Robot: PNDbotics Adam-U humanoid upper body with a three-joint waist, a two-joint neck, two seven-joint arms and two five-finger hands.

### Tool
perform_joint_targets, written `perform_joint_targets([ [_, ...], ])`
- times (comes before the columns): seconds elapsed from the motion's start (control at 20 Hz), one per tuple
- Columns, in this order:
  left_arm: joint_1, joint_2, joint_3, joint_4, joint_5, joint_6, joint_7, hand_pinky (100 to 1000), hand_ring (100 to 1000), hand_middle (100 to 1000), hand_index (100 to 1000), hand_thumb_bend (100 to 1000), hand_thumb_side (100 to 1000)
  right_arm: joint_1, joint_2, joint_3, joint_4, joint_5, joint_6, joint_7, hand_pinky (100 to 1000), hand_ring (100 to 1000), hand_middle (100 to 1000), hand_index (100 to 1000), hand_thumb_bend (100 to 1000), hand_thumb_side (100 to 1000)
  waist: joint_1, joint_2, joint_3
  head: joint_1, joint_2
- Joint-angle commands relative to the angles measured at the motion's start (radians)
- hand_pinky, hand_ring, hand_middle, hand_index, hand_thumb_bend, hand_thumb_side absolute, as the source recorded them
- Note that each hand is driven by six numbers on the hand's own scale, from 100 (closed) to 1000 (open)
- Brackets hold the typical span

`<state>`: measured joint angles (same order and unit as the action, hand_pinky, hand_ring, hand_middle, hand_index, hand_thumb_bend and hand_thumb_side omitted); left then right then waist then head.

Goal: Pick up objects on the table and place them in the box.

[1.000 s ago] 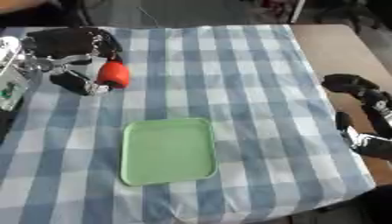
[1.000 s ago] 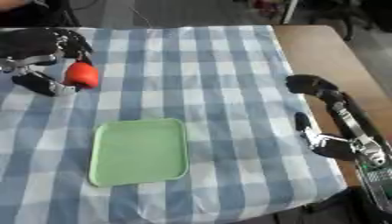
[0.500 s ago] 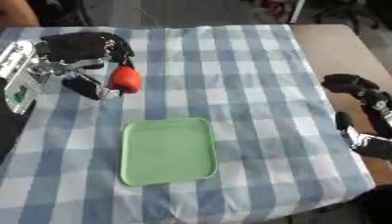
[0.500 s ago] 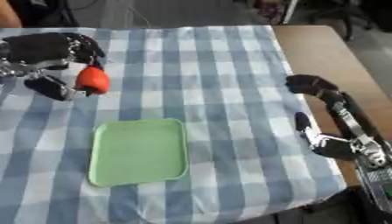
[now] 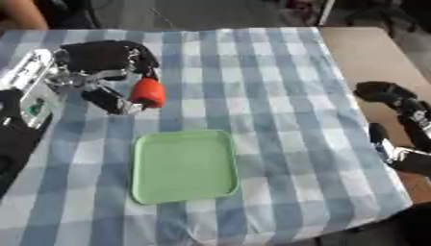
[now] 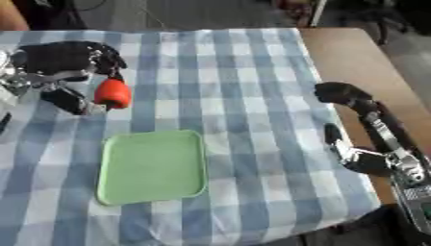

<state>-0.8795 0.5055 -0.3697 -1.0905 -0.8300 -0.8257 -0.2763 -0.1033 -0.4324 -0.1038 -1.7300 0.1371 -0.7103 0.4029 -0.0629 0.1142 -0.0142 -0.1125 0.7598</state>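
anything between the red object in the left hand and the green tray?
Nothing visible. The left hand holds the red object just beyond the green tray's far edge, with only bare checked cloth between them. The tray itself holds nothing. The right hand sits idle at the table's right edge.

Before you, the table (image 6: 362, 53) shows bare brown wood, matt, at its right edge; a blue-and-white checked cloth (image 5: 252, 86), soft and matt, covers the rest; the green tray (image 5: 183, 166) looks like smooth plastic with a dull sheen; the red-orange object (image 5: 149, 92) appears smooth; your left hand (image 5: 105, 60) is matt black with silvery metal parts.
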Motion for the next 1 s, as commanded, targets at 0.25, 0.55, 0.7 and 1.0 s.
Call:
perform_joint_targets([
  [0.25, -0.002, -0.002, -0.024, -0.040, 0.011, -0.081, -0.101, 888, 766, 491, 376, 100, 531, -0.014, -0.024, -0.005, -0.009, -0.007, -0.197, 0.201, 835, 838, 860, 844, 100, 447, 0.002, -0.012, -0.003, 0.013, -0.010],
  [0.55, 0.013, -0.005, -0.047, -0.064, 0.012, -0.081, -0.113, 887, 766, 491, 377, 100, 538, -0.014, -0.024, -0.004, -0.009, -0.008, -0.197, 0.203, 835, 838, 860, 845, 100, 448, 0.003, -0.012, -0.004, 0.014, -0.009],
  [0.7, 0.021, -0.012, -0.057, -0.066, 0.012, -0.081, -0.122, 887, 766, 491, 377, 100, 543, -0.015, -0.024, -0.003, -0.009, -0.008, -0.197, 0.204, 835, 838, 860, 845, 100, 448, 0.003, -0.011, -0.004, 0.014, -0.010],
  [1.0, 0.039, -0.019, -0.089, -0.095, 0.022, -0.081, -0.148, 887, 767, 492, 377, 100, 552, -0.014, -0.024, -0.005, -0.008, -0.008, -0.197, 0.205, 835, 838, 860, 845, 100, 448, 0.003, -0.010, -0.005, 0.015, -0.012],
])
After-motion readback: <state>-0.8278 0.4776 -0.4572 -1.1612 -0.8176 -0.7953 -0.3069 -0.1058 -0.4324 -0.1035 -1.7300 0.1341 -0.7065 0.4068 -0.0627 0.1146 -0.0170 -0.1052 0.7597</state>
